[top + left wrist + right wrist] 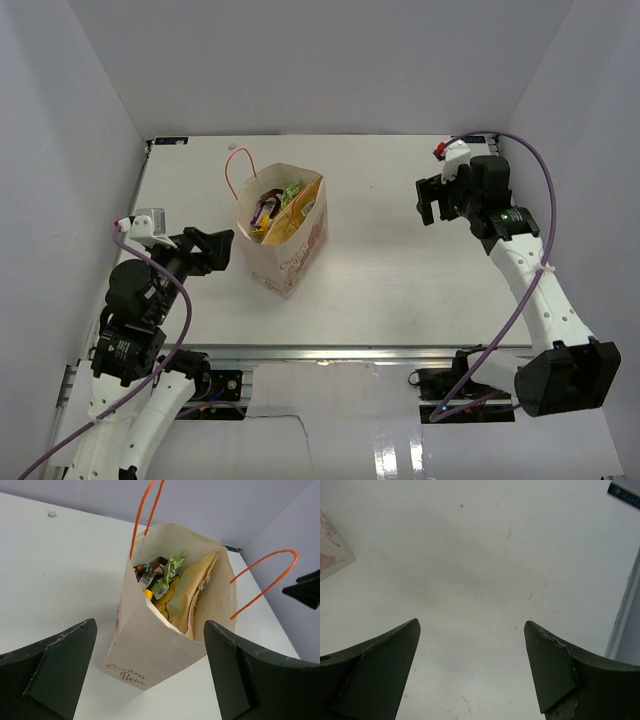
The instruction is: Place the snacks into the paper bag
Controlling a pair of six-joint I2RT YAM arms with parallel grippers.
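Note:
The cream paper bag with orange cord handles stands upright at the table's left middle; it also shows in the left wrist view. Inside it lie the tan chip bag, the green pouch, the dark brown-and-white bar and a bit of the yellow wrapper. My left gripper is open and empty just left of the bag, its fingers apart from the paper. My right gripper is open and empty over bare table at the right rear. A corner of the bag shows in the right wrist view.
White walls enclose the table on three sides. The right arm's purple cable loops along the right side. A small speck lies on the table behind the bag.

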